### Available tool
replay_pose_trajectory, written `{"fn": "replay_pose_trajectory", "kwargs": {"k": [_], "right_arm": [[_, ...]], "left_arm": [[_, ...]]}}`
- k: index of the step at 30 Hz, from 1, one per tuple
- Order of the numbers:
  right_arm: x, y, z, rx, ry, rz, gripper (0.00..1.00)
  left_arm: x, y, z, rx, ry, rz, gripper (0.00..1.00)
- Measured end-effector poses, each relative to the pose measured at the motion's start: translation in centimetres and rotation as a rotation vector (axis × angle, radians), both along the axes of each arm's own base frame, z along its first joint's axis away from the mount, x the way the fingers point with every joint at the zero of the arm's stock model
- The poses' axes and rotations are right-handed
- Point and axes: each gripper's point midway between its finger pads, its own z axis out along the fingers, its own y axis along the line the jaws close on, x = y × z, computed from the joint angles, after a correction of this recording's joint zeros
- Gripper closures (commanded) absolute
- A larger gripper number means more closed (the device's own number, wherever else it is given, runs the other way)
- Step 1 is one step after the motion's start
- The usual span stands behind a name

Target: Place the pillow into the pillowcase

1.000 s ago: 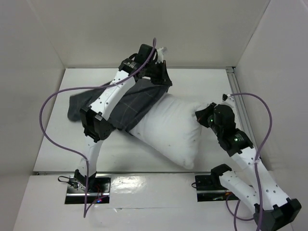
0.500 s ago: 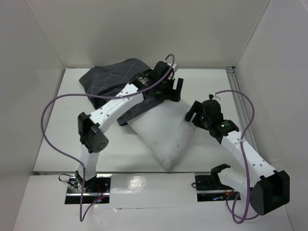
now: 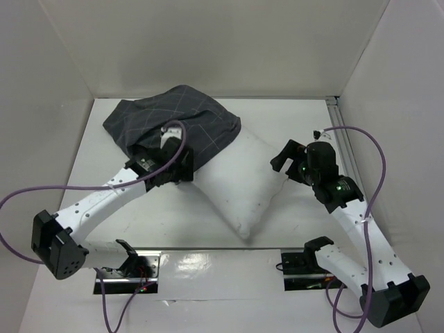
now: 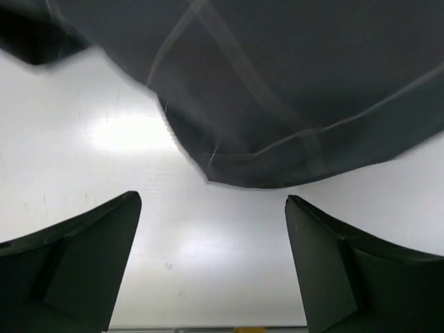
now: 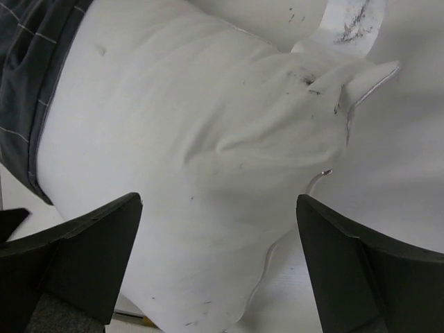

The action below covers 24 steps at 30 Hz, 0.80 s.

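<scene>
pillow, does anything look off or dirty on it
Yes. The pillow has dark smudges and specks near one pinched corner in the right wrist view. It also lies diagonally, with only one end covered by the pillowcase.

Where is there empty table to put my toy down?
Bare table lies at the back right, between pillow, back wall and right arm. Another patch sits up front, between left arm and pillow. The middle is crowded: pillowcase overlaps the pillow.

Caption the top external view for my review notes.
White stuffed pillow partly inside dark grey checked fabric pillowcase; left gripper and right gripper open, holding nothing.
</scene>
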Motion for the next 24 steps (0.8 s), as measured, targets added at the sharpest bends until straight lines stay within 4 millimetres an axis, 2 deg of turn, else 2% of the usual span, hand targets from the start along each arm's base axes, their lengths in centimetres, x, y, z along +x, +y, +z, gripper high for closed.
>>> {"fn": "replay_pose_trajectory", "kwargs": {"k": [3, 4, 6, 10, 15, 16, 21, 23, 24], "right_arm": [[-0.2, 0.1, -0.5, -0.005, 0.023, 0.014, 0.01], [-0.2, 0.2, -0.8, -0.007, 0.034, 0.02, 0.01], [-0.2, 0.3, -1.3, -0.011, 0.053, 0.03, 0.01], [-0.2, 0.6, -1.8, -0.012, 0.074, 0.048, 0.01], [-0.2, 0.9, -2.1, -0.01, 0.086, 0.062, 0.01], [-0.2, 0.9, -2.2, -0.01, 0.09, 0.062, 0.01], [-0.4, 1.2, -2.4, -0.002, 0.105, 0.083, 0.01], [-0.8, 1.6, -2.6, 0.008, 0.121, 0.104, 0.01], [-1.1, 1.8, -2.7, 0.015, 0.134, 0.118, 0.01]], "left_arm": [[-2.3, 1.8, -6.8, 0.065, 0.122, 0.035, 0.0], [-3.0, 2.0, -8.2, 0.077, 0.144, 0.036, 0.0], [-3.6, 2.0, -9.7, 0.077, 0.153, 0.039, 0.0], [-2.7, 1.2, -10.3, 0.051, 0.099, 0.063, 0.02], [-0.7, 1.1, -11.3, 0.076, 0.048, 0.126, 0.13], [-0.4, 1.2, -11.6, 0.089, 0.045, 0.134, 0.21], [0.6, 2.1, -12.4, 0.129, 0.038, 0.182, 0.31], [1.2, 2.6, -12.3, 0.133, 0.029, 0.219, 0.39], [1.5, 2.8, -12.1, 0.135, 0.026, 0.233, 0.52]]}}
